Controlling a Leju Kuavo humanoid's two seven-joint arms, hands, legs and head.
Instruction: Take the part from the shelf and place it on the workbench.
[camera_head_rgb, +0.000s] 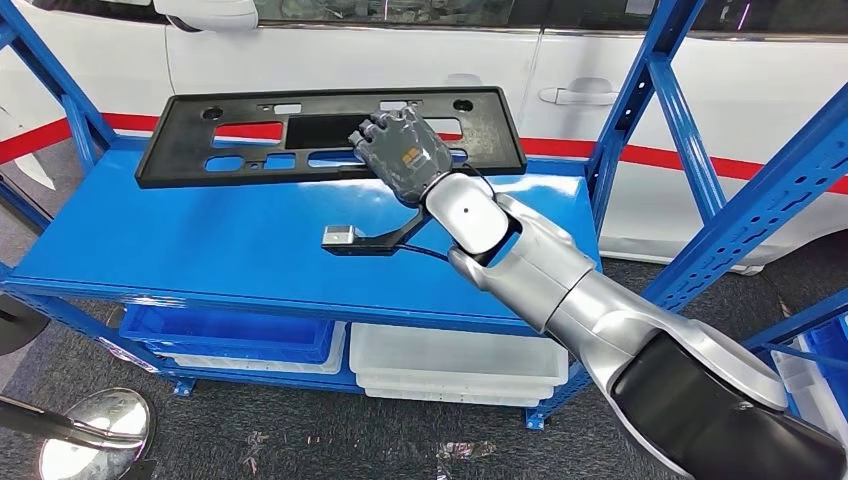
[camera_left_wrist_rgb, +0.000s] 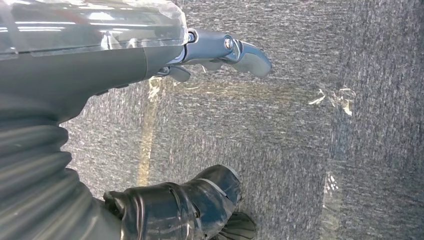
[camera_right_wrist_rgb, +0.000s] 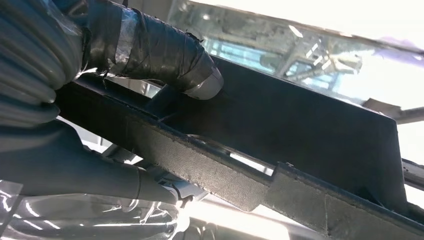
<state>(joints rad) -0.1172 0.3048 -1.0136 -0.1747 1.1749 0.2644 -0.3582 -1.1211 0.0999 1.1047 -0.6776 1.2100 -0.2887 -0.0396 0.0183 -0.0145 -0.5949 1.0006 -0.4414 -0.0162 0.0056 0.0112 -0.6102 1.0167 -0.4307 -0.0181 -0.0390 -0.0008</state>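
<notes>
The part (camera_head_rgb: 250, 115) is a long black plastic panel with several cut-outs. It is held up tilted over the back of the blue shelf top (camera_head_rgb: 200, 240). My right hand (camera_head_rgb: 402, 152) grips its lower edge right of the middle. In the right wrist view the taped thumb (camera_right_wrist_rgb: 160, 50) lies over the panel's (camera_right_wrist_rgb: 310, 130) face, with the other fingers under the edge. My left hand (camera_left_wrist_rgb: 100, 80) hangs over grey floor with its fingers apart and nothing in it.
Blue rack uprights (camera_head_rgb: 650, 90) rise on the right, and another stands at the left (camera_head_rgb: 60, 90). A white car (camera_head_rgb: 700, 60) stands close behind the shelf. On the lower level sit a blue bin (camera_head_rgb: 230, 335) and a white bin (camera_head_rgb: 455, 365).
</notes>
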